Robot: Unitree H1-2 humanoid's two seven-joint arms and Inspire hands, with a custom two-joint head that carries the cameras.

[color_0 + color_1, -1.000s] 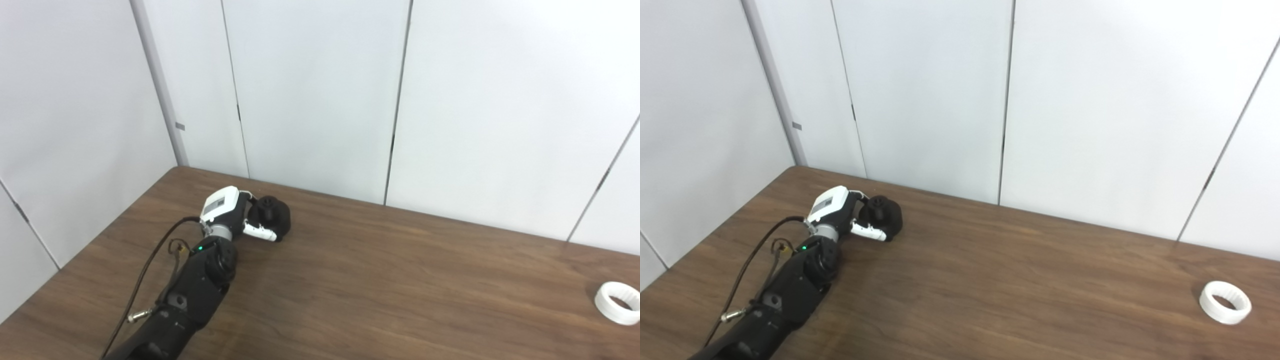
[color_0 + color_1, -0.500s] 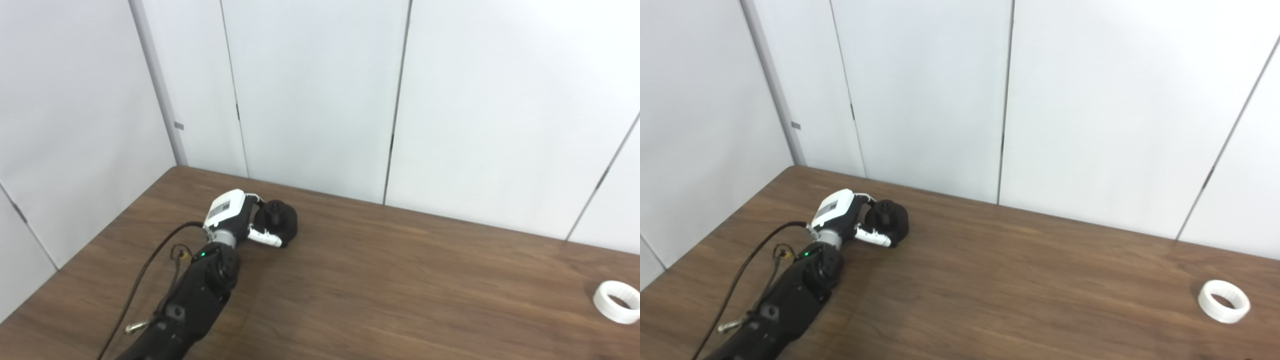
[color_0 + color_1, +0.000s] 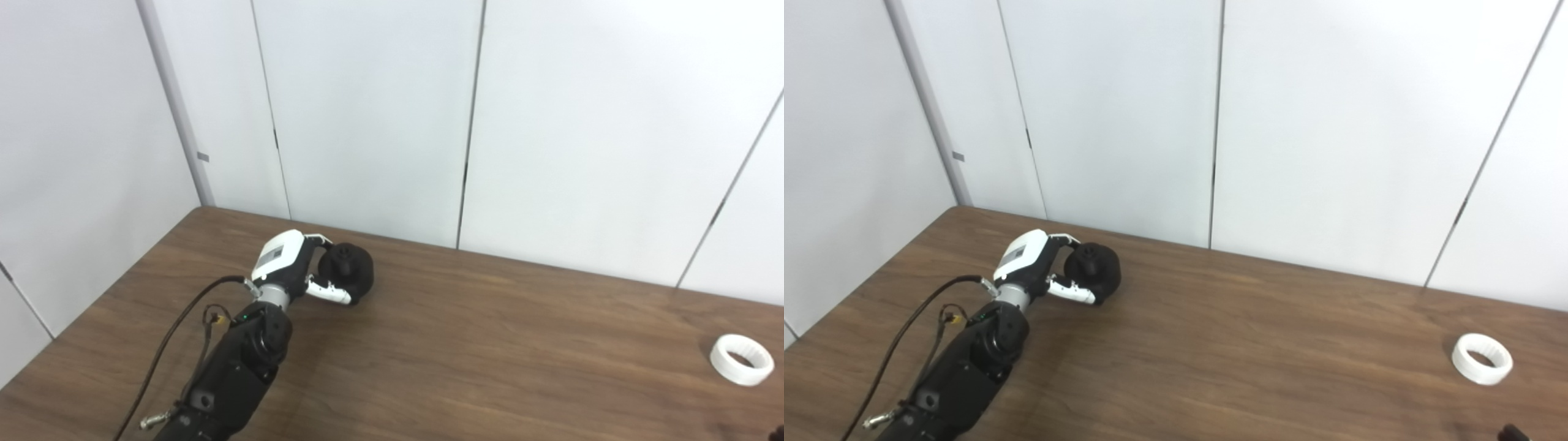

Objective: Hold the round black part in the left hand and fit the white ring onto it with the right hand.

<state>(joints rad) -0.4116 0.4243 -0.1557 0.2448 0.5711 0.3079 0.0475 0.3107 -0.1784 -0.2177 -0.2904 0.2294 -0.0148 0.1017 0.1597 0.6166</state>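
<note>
Black and round, the part (image 3: 349, 272) sits wrapped in the left hand (image 3: 298, 271), whose fingers curl over its top while the thumb presses its near side; compared with a second ago, hand and part have shifted slightly rightward along the wooden table (image 3: 490, 343), so the grasp looks secured. The white ring (image 3: 1482, 358) lies untouched far right, and a dark tip at the bottom right corner may be the right hand arriving, its state impossible to tell.

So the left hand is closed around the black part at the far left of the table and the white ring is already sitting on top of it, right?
Not quite. The left hand does grip the black part, but the white ring lies apart on the table, far right, as the right eye view shows.
</note>
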